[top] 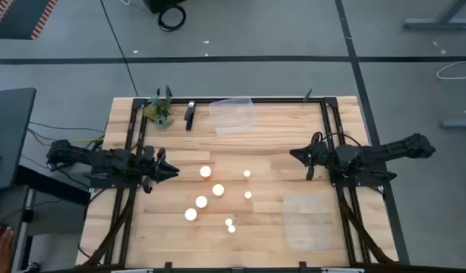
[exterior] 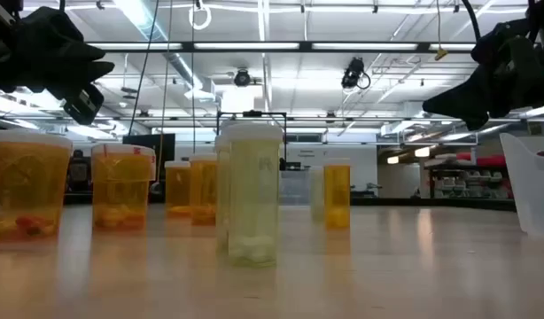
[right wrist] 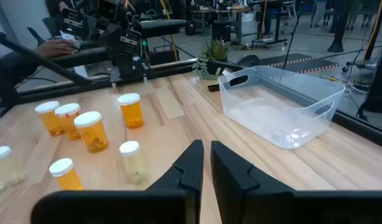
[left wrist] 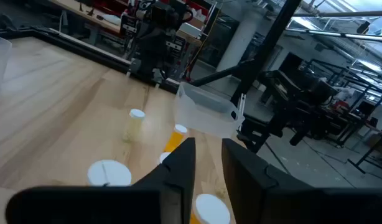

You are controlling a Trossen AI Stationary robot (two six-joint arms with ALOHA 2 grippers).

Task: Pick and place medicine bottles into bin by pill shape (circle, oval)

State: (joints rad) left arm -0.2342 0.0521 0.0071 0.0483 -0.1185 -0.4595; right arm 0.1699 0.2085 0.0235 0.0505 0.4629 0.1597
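At the table's left edge, the left gripper [top: 171, 173] hovers just beside the bottle cluster, its fingers [left wrist: 181, 163] slightly apart around nothing. The medicine bottles [top: 205, 172] stand upright in a loose group on the wooden table [top: 294, 129] between the two arms, none yet in either clear bin [top: 233, 115]. They look light and rigid, with smooth plastic walls that could slip or tip if nudged; a grasp across the body just under the white cap seems safest. Further right, the second bin [top: 306, 220] sits near the right arm, whose right gripper [top: 296, 156] hangs over bare wood, fingers [right wrist: 190, 163] nearly together and empty. From above only white caps show, and two small ones almost merge. Pill shapes inside cannot be made out, so sorting by circle or oval stays uncertain.
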